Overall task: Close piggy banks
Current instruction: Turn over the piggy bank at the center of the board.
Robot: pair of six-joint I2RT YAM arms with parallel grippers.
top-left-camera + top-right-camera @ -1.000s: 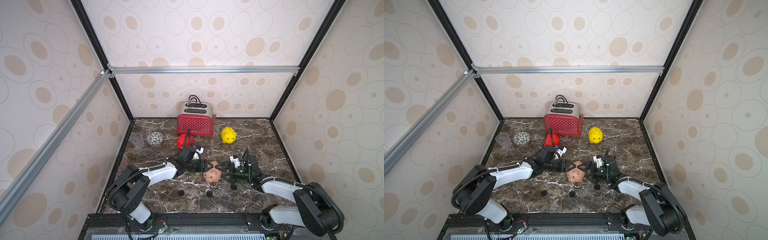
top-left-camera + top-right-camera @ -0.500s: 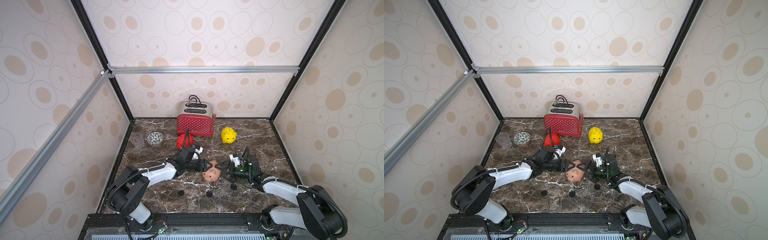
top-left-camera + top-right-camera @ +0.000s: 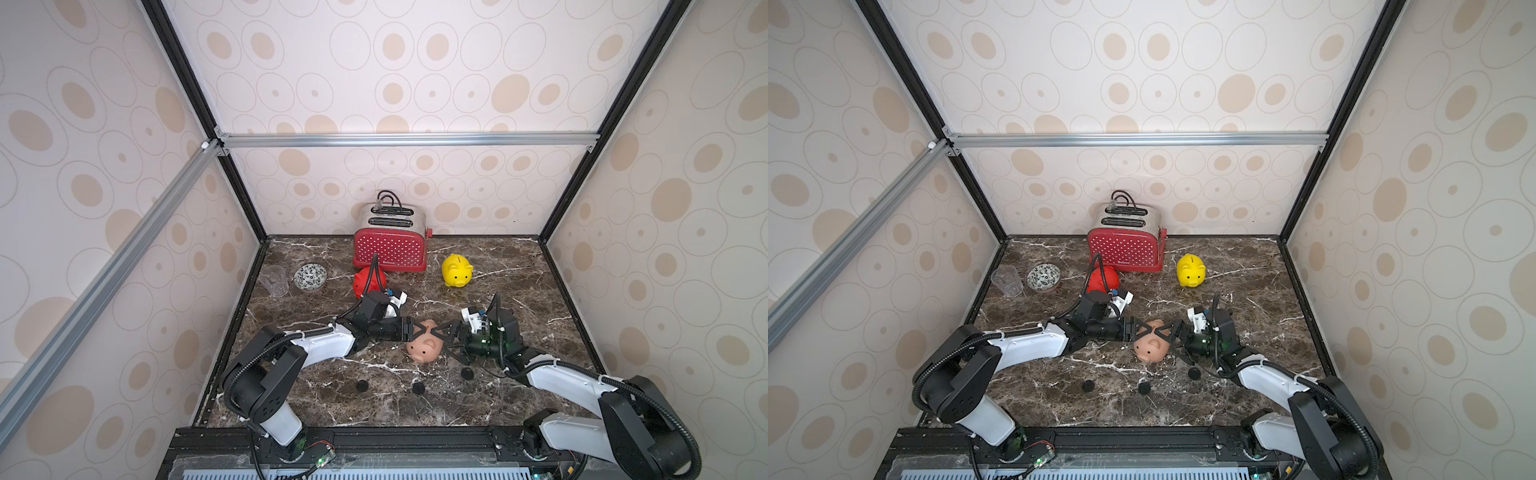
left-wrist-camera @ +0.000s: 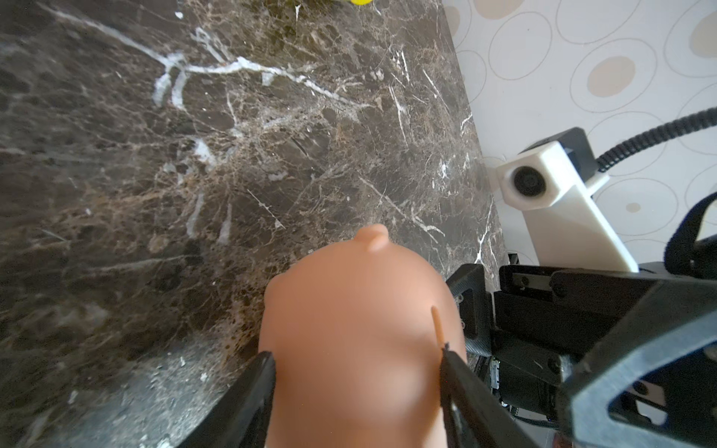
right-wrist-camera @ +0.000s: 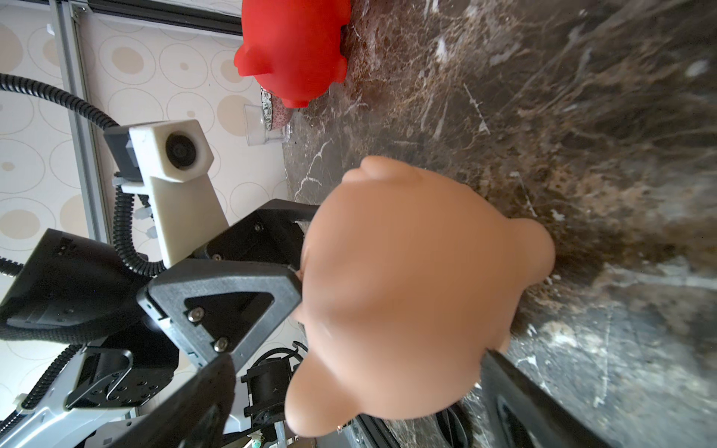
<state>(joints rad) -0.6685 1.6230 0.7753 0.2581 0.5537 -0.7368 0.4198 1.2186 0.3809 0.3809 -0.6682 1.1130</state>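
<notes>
Left gripper [image 4: 357, 353] has squeezed in, pinching the peach pig [image 3: 424, 349] by its back and belly; right gripper [image 5: 357, 360] straddles it, jaws wide. Snout faces the table [image 3: 332, 409] front, long axis front-to-back.

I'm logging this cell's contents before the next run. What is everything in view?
table: one, dark marble, under everything
toaster: one, red with white dots, back centre
yellow piggy bank: one, yellow, right of the toaster
red piggy bank: one, red, before the toaster's left end
peach-pink piggy bank: one, peach-pink, table centre
small discs: three, black, loose near the table's front
bowl: one, dark patterned, back left
glass: one, clear, left of the bowl
left gripper: one, black, jaws against the back and belly of the peach-pink piggy bank
right gripper: one, black, jaws open, straddling it opposite
</notes>
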